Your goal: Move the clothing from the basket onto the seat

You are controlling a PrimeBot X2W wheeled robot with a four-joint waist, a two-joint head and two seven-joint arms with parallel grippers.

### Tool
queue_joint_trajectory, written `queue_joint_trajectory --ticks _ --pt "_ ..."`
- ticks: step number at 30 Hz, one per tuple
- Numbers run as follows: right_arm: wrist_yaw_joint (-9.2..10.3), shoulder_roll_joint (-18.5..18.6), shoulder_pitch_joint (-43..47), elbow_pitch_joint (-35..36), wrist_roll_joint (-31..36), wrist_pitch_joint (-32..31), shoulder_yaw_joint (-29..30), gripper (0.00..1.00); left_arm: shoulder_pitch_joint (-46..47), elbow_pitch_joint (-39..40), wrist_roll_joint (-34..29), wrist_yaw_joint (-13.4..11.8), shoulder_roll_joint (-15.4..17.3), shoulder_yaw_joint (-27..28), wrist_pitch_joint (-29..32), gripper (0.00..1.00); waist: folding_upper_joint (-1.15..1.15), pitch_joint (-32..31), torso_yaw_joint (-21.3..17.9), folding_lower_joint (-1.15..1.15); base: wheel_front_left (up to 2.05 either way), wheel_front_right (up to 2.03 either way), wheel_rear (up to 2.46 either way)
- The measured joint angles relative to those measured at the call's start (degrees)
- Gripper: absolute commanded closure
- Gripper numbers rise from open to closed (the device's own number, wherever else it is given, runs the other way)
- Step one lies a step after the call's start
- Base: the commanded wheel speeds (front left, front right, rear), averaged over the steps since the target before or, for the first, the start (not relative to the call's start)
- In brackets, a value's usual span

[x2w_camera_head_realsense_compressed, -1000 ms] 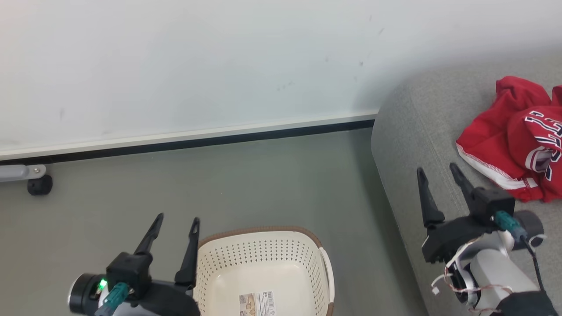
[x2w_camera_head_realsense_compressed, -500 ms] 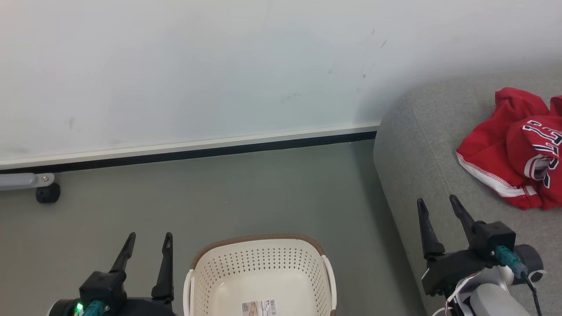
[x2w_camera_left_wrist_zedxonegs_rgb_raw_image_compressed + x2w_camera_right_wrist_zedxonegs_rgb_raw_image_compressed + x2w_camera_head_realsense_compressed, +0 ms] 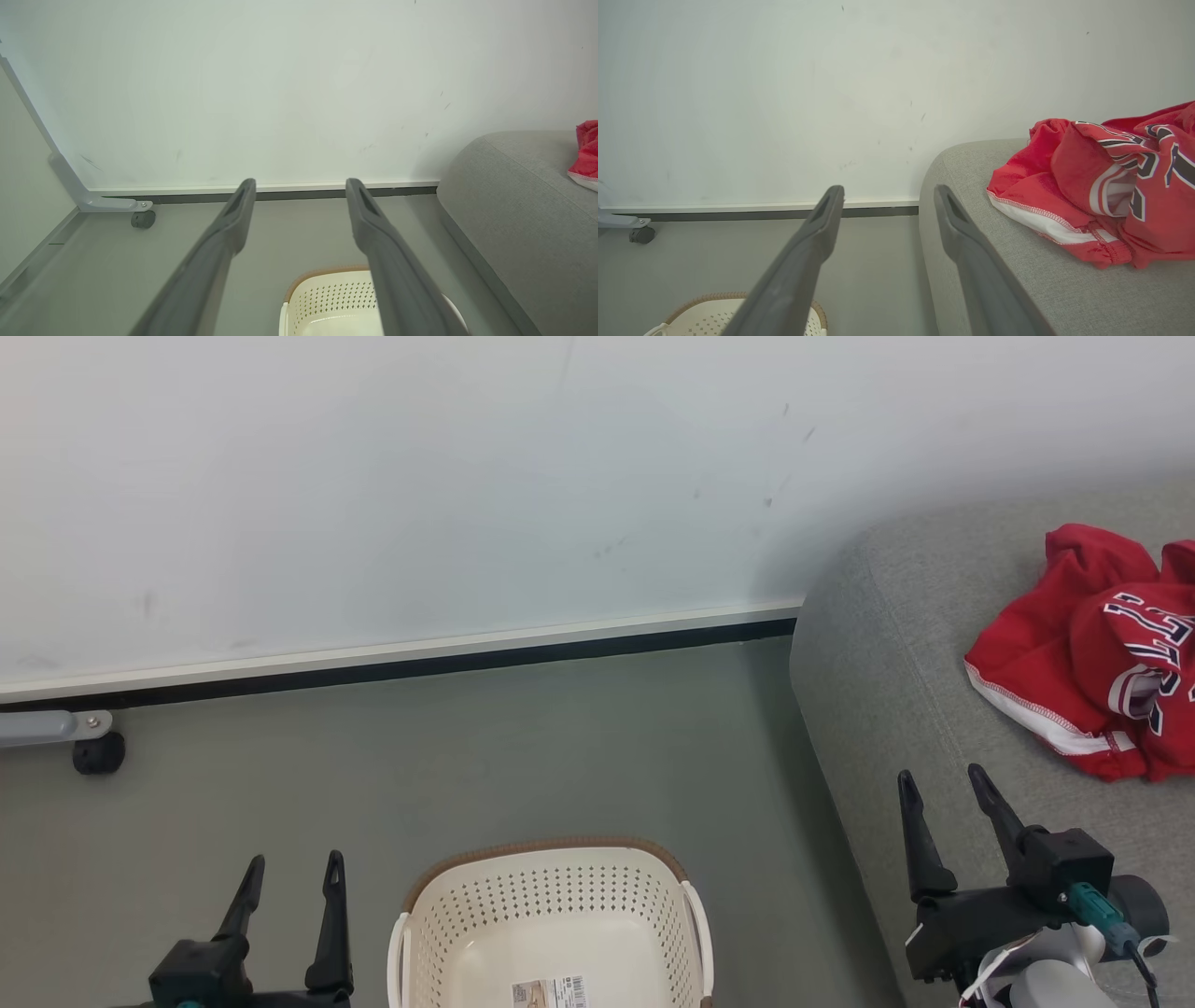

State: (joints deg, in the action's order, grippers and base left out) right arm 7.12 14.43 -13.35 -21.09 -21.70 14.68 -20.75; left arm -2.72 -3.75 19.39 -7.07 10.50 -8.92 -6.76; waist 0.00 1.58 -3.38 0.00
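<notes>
Head view is showing the jersey (image 3: pixel 1088 653) lying on the sofa (image 3: pixel 887 635), the basket (image 3: pixel 551 896) sitting empty — task looking finished; both sets of jaws are hanging released, holding nothing.

The right pincer (image 3: pixel 939 773) has two long, black, tapering fingers (image 3: pixel 922 859) on a blocky black mount (image 3: pixel 980 917), with a teal connector (image 3: pixel 1088 899), a black cable (image 3: pixel 1139 971), thin pale wires (image 3: pixel 980 978) and a pale forearm (image 3: pixel 1055 989) behind. The left pincer (image 3: pixel 294 859) matches in colour and shape. Close up, each finger is dark grey with a slim slot near its tip.
</notes>
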Motion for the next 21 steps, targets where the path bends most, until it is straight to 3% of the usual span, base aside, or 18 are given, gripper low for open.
queue_joint_trajectory --ticks 21 --pt "0.01 -0.8 1.6 3.8 1.6 -1.9 3.2 0.0 -1.0 0.7 -3.4 0.0 -1.6 1.5 1.1 0.0 0.0 0.1 0.3 0.01 0.0 0.0 0.0"
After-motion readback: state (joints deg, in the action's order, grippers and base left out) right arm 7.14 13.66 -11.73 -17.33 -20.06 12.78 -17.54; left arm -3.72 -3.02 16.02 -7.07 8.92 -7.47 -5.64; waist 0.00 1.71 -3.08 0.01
